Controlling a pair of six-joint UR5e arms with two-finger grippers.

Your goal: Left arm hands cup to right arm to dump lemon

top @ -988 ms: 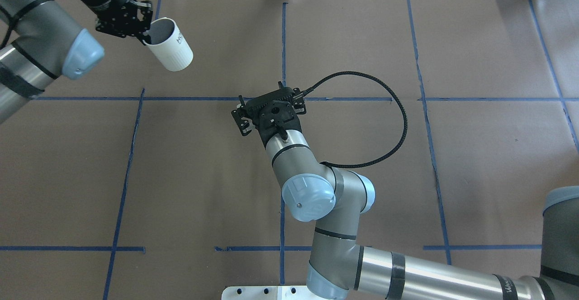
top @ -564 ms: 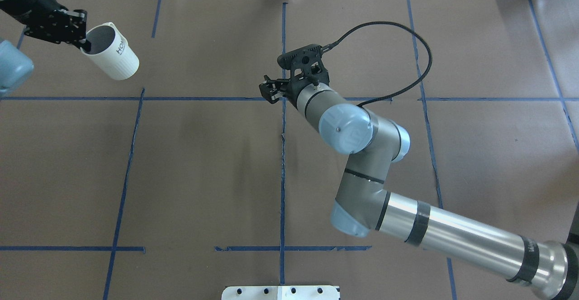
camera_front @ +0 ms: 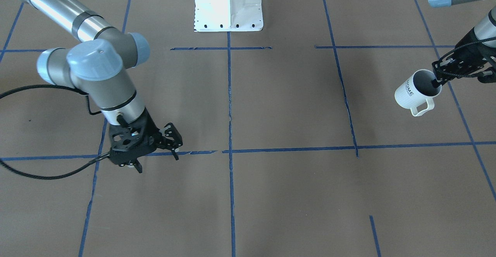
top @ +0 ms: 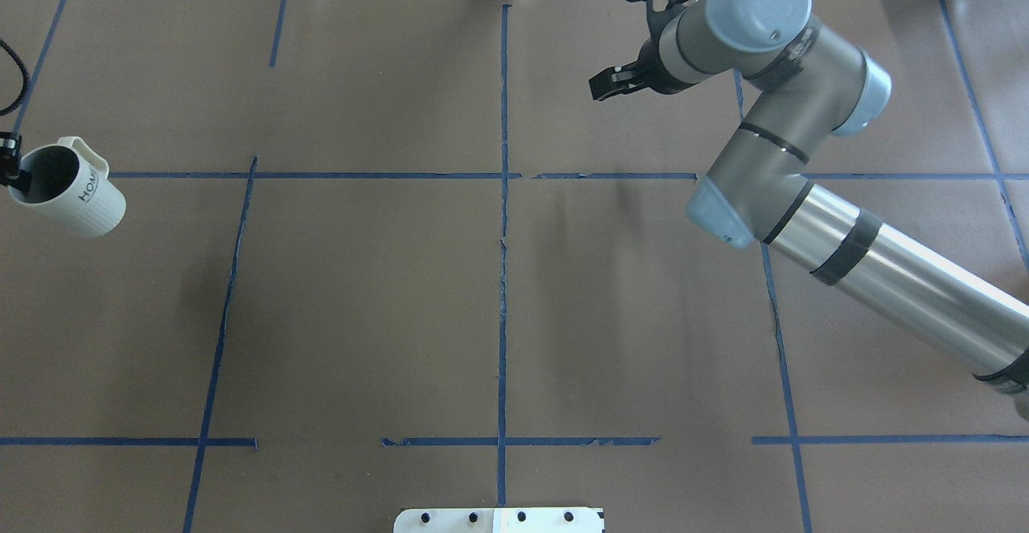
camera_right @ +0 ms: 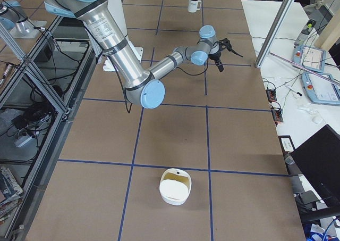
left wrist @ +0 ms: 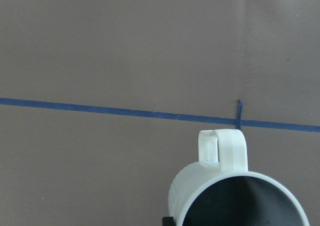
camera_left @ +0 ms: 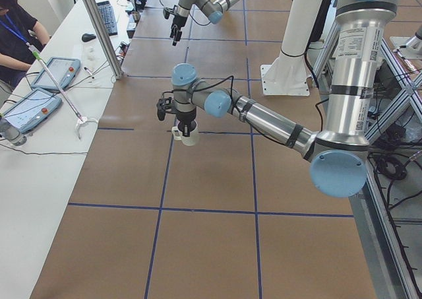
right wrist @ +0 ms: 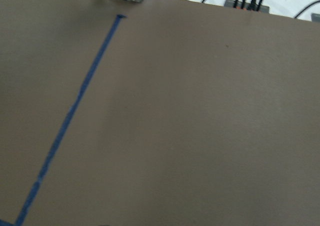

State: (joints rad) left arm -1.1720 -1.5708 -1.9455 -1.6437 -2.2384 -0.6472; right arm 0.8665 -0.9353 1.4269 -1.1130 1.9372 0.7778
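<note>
Two arms work well apart over your brown worktop (top: 362,316) with its blue tape grid. You see the right arm (top: 804,115) bent toward the far side, its right fingers (camera_front: 173,132) parted and holding nothing. The left arm (camera_left: 264,117) stretches out to its own side. There the left fingers (camera_front: 441,79) pinch the rim of the cup (camera_front: 412,92), which hangs tilted above the worktop.

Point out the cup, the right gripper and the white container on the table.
cup (camera_front: 407,98): front-facing view, side wall below the lettering.
right gripper (camera_front: 176,140): front-facing view, midway between its fingertips.
white container (camera_right: 174,200): right side view, its near outer wall.
</note>
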